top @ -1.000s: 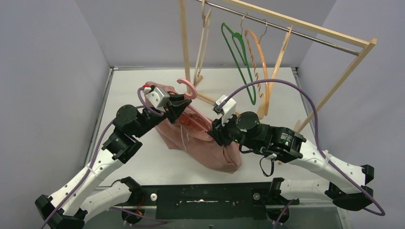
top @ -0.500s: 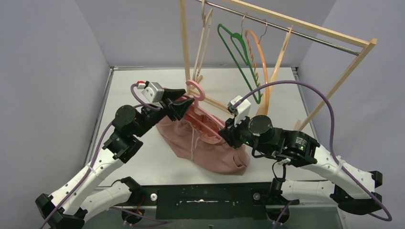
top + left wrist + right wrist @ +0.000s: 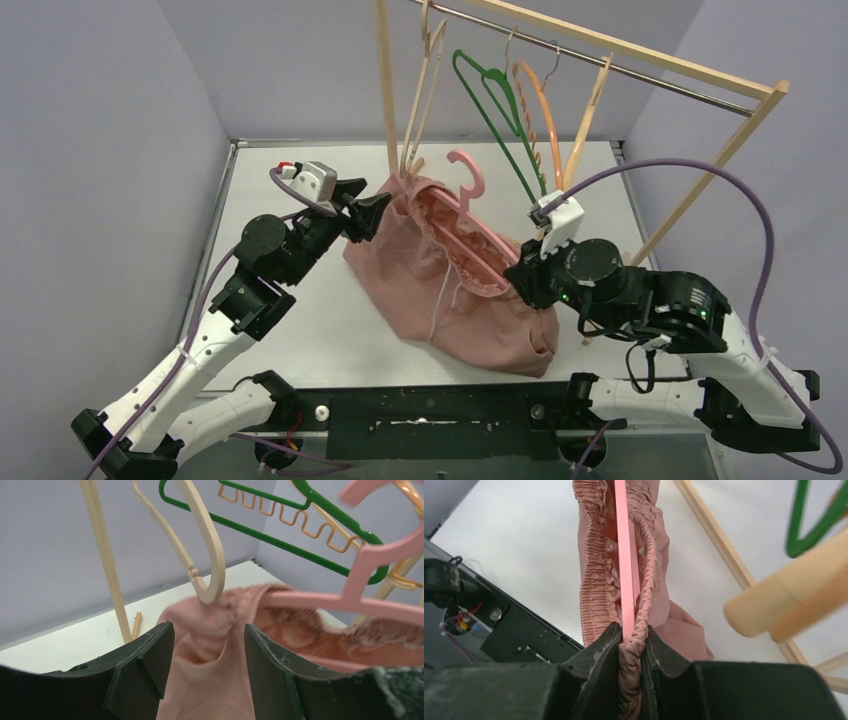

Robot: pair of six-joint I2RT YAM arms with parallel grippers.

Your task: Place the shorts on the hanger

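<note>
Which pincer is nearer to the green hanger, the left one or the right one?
Right. The right pincer, gripping the shorts, is near the green hanger's lower end; the left pincer is farther off to its left.

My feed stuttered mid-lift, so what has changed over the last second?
The right gripper, shut on the waistband of the shorts and on the pink hanger, carried both rightward toward the wooden rack. The hook now rides higher. The fingers of the left gripper stand apart and appear to have let go. The rack stayed as it was.
</note>
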